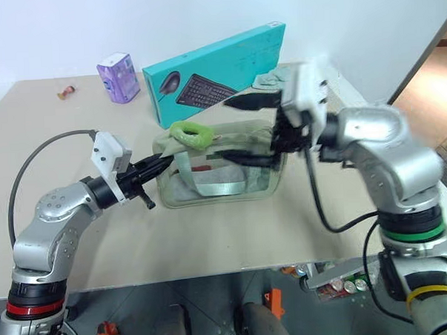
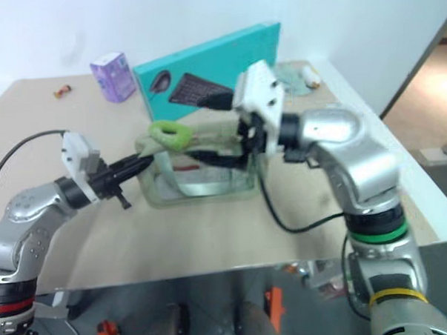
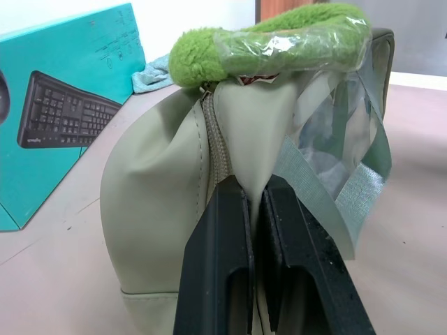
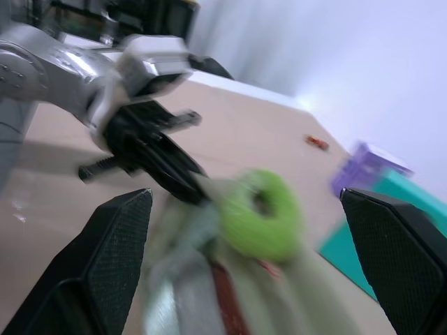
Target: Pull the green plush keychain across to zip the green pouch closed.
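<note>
Pouch point(image 1: 220, 168) on the table point(image 1: 212, 242), standing upright near mid-table, its long axis and zipper line running across the robot from left to right. The keychain point(image 1: 190, 133) sits on top of the pouch at its left end, so the zipper appears to lie open along most of the top, though the teeth cannot be made out from the head views.

Left gripper point(image 1: 158, 165): fingers together, clamped on the fabric of the pouch's left end just below the keychain. The left wrist view shows the two fingers point(image 3: 223, 265) pinching a fold of that end beside the zipper seam, with the keychain directly above them. This arm serves as the anchor.

Right gripper point(image 1: 244, 129): fingers wide apart and holding nothing, one above the pouch top and one in front of its clear window, pointing toward the robot's left along the pouch. In the right wrist view the keychain lies between the spread fingers and ahead of them, apart from both.

Governing relation: the keychain lies to the left of the right gripper, along the line in which that gripper points, near the far end of the pouch from it. The left gripper is closer to the keychain but occupied. The likely move is therefore a leftward reach by the right gripper, closure on the keychain, then a pull rightward along the pouch's long axis against the left gripper's hold.
</note>
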